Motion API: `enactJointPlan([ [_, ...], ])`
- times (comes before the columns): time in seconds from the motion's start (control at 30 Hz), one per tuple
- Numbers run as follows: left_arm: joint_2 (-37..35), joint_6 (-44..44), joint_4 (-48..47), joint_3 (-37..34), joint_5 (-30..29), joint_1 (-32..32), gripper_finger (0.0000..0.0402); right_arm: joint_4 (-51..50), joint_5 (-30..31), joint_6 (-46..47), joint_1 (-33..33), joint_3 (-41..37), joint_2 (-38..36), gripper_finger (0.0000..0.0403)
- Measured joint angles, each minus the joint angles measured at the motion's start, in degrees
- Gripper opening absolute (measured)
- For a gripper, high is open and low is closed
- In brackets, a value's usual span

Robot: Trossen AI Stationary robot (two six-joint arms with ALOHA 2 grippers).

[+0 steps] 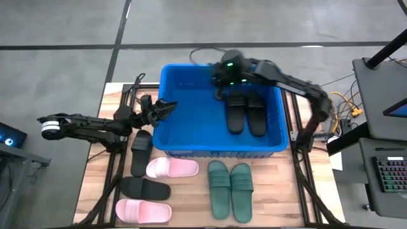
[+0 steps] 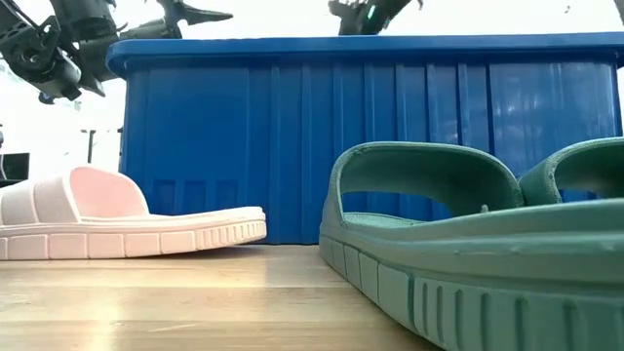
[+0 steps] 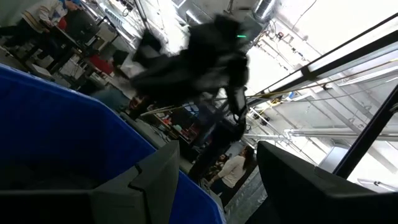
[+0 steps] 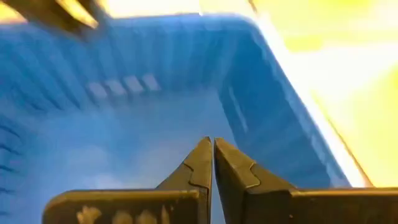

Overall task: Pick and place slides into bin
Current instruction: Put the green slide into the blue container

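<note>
No writing is readable anywhere. The bin, centre of the high view, holds two black slides. The left end effector hangs released at its left rim; the right end effector, clenched and empty, is above its interior. Six slides lie on the counter below.

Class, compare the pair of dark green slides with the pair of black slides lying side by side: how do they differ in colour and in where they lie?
Colour: the green slides are dark green; the black slides are black.
Place: the green slides lie on the wooden table, outside the front wall of the bin; the black slides lie inside the bin, under the right tool.
Shared: each pair lies side by side, straps up.
</note>
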Motion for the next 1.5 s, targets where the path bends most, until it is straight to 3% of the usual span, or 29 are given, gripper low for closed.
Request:
enactJointPlan([
  [0.43,0.0,3.2,0.1,0.0,-1.0,0.0,0.0201,1.6,-14.0,9.2,9.9,-9.7,-19.3,0.0008],
  [0.67,0.0,3.1,0.1,0.0,-1.2,0.0,0.0201,5.7,-14.0,18.7,16.1,-13.0,-24.4,0.0008],
  [0.83,0.0,3.1,0.0,0.0,-1.2,0.0,0.0201,11.1,-14.0,19.3,22.0,-13.2,-25.4,0.0016],
  [1.1,0.0,2.9,-0.1,0.1,-1.8,0.0,0.0201,13.3,-10.2,17.8,33.7,-13.2,-24.6,0.0106],
  [1.3,0.0,1.6,0.0,0.2,-2.9,0.0,0.0201,10.1,-9.6,26.7,39.3,-13.2,-23.9,0.0192],
  [1.4,0.0,1.6,0.0,0.2,-3.0,0.0,0.0201,4.0,-7.9,32.4,41.6,-13.2,-23.9,0.0208],
  [1.5,0.0,1.7,-0.8,0.2,-2.9,0.0,0.0201,-2.2,-1.8,35.8,45.7,-13.2,-23.8,0.021],
])
